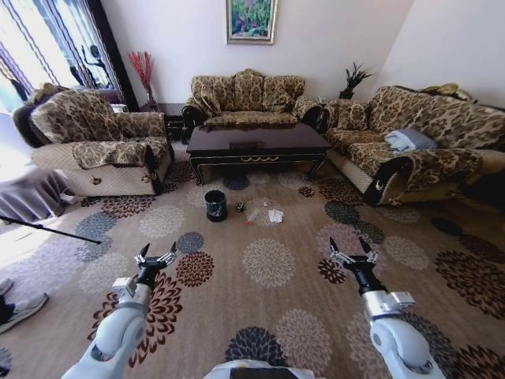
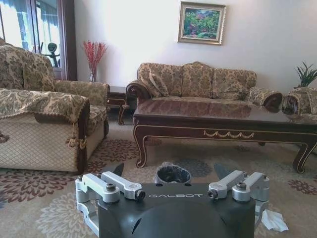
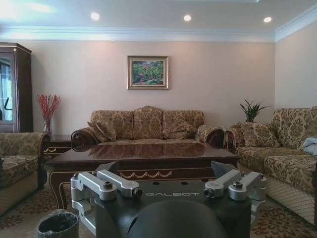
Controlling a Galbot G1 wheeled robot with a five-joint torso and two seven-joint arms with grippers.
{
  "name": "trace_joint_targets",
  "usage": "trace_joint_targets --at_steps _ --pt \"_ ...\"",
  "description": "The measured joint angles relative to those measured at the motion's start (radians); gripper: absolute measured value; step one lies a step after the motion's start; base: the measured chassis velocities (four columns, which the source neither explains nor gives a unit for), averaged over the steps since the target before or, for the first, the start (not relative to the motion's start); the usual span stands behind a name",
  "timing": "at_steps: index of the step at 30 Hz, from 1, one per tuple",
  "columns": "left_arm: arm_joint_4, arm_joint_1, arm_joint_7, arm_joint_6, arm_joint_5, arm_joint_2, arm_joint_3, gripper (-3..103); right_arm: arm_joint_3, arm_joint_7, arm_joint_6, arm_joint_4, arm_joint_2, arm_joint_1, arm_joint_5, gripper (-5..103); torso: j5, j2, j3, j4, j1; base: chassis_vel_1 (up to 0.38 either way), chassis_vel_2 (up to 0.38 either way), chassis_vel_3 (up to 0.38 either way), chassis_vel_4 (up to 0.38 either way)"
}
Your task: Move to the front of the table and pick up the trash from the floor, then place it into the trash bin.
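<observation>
Living room | Scattered trash [image 1: 264,212] — red-capped clear bottle, crumpled white paper — lies on the medallion-patterned beige carpet floor [image 1: 268,264] ahead, beside the small black bin [image 1: 215,204] | left gripper [image 1: 155,258] and right gripper [image 1: 353,253] hover well short, jaws spread, roughly equidistant.

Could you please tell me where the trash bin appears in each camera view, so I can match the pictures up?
Head view: the trash bin stands on the floor in front of the table's left end.
Left wrist view: the bin sits just above the left gripper, before the table.
Right wrist view: the bin is at the lower corner, beside the right gripper.
Shared landmark: the framed painting above the sofa.
</observation>
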Motion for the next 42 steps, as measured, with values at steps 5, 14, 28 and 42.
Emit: trace_joint_targets --at_steps 5,14,28,42 --pt "-0.001 0.004 -0.001 0.002 0.015 -0.002 0.001 100 -0.001 0.002 -0.002 0.009 0.006 -0.006 -0.003 100 0.0 0.0 0.0 0.0 0.0 0.0 0.0 0.0 0.0" --pt "-0.012 0.01 -0.004 0.024 0.018 -0.01 0.004 100 -0.001 0.011 -0.007 0.03 0.015 -0.008 0.001 100 0.0 -0.006 -0.003 0.0 -0.003 0.0 0.0 0.0 0.0" --pt "-0.041 0.034 0.002 0.067 0.018 -0.023 0.008 100 0.0 0.013 -0.009 0.043 0.025 -0.019 0.003 100 0.0 -0.058 -0.03 -0.0001 -0.028 0.0 0.0 0.0 0.0" --pt "-0.074 0.041 0.002 0.075 0.049 -0.015 0.007 100 0.017 0.007 0.001 0.092 0.042 -0.06 -0.015 100 0.0 -0.138 -0.075 -0.0001 -0.062 0.0 0.0 0.0 0.0"
